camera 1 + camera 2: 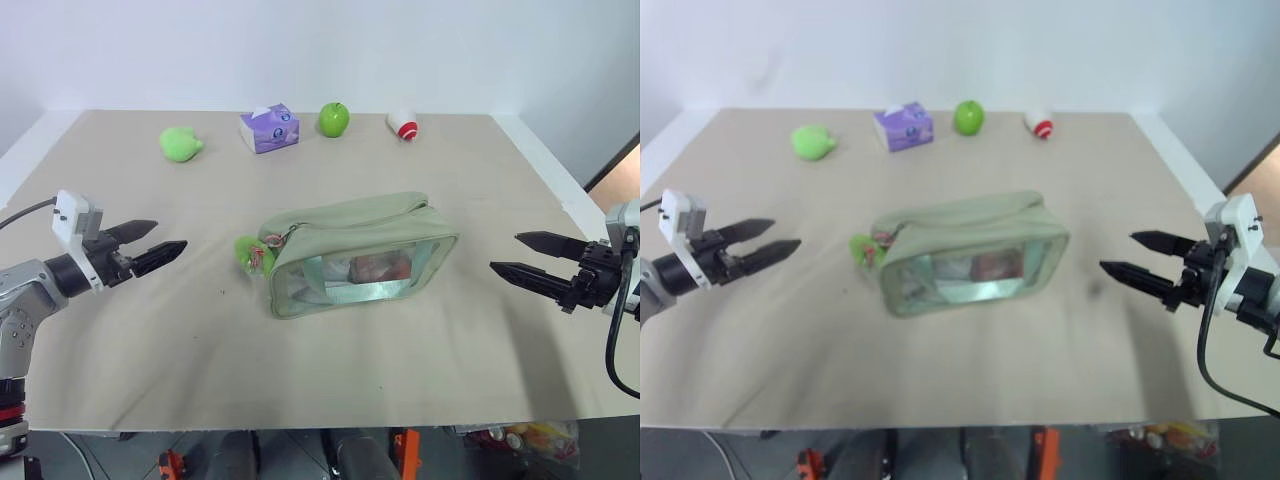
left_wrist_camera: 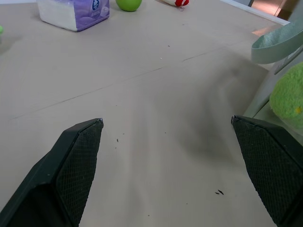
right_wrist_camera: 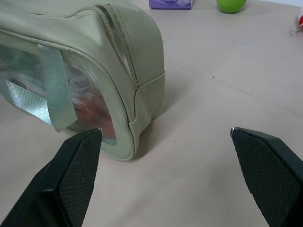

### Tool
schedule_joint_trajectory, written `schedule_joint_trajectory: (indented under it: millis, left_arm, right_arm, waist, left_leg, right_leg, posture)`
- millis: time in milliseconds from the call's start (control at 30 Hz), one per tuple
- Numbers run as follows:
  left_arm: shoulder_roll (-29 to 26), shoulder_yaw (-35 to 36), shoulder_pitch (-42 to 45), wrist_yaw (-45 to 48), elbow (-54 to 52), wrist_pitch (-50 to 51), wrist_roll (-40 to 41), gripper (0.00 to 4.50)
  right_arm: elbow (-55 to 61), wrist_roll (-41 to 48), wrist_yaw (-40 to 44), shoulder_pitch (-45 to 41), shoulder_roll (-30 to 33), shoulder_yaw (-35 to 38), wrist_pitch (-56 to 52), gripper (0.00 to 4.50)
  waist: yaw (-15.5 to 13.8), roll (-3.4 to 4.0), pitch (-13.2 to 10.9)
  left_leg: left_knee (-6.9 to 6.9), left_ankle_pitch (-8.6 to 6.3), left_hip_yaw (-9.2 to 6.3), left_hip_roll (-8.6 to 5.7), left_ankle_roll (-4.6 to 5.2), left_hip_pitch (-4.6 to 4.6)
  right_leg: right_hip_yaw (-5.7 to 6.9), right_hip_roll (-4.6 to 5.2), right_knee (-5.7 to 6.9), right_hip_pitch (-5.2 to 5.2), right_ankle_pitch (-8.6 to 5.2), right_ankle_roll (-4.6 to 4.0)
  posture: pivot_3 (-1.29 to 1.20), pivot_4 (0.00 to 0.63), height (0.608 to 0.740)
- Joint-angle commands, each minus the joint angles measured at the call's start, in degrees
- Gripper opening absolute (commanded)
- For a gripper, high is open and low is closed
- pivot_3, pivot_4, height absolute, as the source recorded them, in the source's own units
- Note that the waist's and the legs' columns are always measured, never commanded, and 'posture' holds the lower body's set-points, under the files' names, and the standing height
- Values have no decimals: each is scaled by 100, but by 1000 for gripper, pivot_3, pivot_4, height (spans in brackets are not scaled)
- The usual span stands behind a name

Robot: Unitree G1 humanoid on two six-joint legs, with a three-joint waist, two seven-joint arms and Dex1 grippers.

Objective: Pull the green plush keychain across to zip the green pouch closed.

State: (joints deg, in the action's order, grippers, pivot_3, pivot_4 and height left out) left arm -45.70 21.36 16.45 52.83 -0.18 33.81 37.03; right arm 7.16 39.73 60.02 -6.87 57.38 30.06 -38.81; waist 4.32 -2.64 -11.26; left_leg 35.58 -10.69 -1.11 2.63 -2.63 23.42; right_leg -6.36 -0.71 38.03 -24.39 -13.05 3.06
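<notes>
Lying mid-table, pouch [image 1: 360, 255] had its keychain [image 1: 254, 254] hanging at its left end (zip start), so left gripper [image 1: 160, 245] and right gripper [image 1: 520, 256] flanked it, jaws wide, empty.

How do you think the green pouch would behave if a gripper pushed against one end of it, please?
The green pouch looks soft-sided: its fabric top sags and creases, so it would probably dent before sliding. It lies long and low on the table, so tipping seems unlikely. Things showing through its clear window suggest some weight, so it may resist sliding a little.
</notes>
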Motion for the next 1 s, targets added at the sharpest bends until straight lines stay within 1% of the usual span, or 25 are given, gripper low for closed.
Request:
schedule_joint_trajectory:
  millis: [33,133,300,433,533,667,733,800,900,1000]
  left_arm:
    - [-188,138,-7,204,-346,125,225,4485]
    - [-273,148,170,400,-660,309,556,4485]
    - [-272,164,658,412,-719,513,908,4485]
    - [-288,53,963,514,-830,595,1116,4485]
    - [-325,-96,1237,644,-964,630,1215,4485]
    - [-265,-285,1486,683,-903,547,1079,4485]
    - [-168,-409,1648,714,-886,485,1059,4485]
    - [-93,-476,1708,687,-911,451,1063,4485]
    - [-38,-481,1677,641,-952,430,1060,4485]
    - [-17,-344,1450,554,-1028,417,1109,4485]
  right_arm:
    - [51,-38,67,-359,188,-153,120,4500]
    - [136,-14,207,-1039,373,-472,176,4500]
    - [95,171,538,-2179,572,-879,79,4500]
    - [215,146,1141,-2941,739,-1486,190,4500]
    - [279,19,1797,-3589,784,-2141,358,4500]
    - [192,-261,2358,-4117,689,-2747,607,4500]
    - [202,-536,2687,-4493,455,-3274,828,4500]
    - [87,-750,2885,-4768,231,-3631,948,4500]
    - [-97,-1005,3031,-4889,82,-3864,1131,4500]
    - [-302,-1293,3131,-4936,-105,-4117,1423,4500]
  waist:
    - [0,0,0]
    - [46,11,-7]
    - [31,11,-7]
    - [31,14,-9]
    - [23,17,-11]
    - [12,17,-10]
    - [16,17,-10]
    - [21,19,-11]
    - [2,18,-11]
    - [3,18,-11]
  left_leg:
    - [0,0,0,0,0,0]
    - [3,0,10,3,0,-1]
    - [4,1,4,3,1,-6]
    - [-2,-1,7,3,-1,-2]
    - [-8,-4,4,4,-5,11]
    - [-7,-5,0,5,-6,42]
    - [-6,-5,0,5,-6,52]
    - [6,-4,1,8,-5,73]
    - [17,-4,-6,9,-5,83]
    - [26,-4,-6,6,-5,89]
  right_leg:
    - [0,0,0,0,0,0]
    - [-3,1,0,-7,6,2]
    - [2,-1,2,-4,8,1]
    - [0,0,1,-5,0,-4]
    - [3,-1,2,-19,-4,-1]
    - [10,-2,7,-55,7,17]
    - [9,-1,7,-63,7,17]
    - [11,-3,12,-83,16,17]
    - [19,-4,15,-84,19,16]
    - [18,-1,15,-83,19,18]
  posture:
    - [0,150,740]
    - [0,150,740]
    - [0,150,740]
    - [0,150,740]
    - [0,150,740]
    - [0,150,740]
    - [0,150,740]
    - [0,150,740]
    - [0,150,740]
    - [0,150,740]
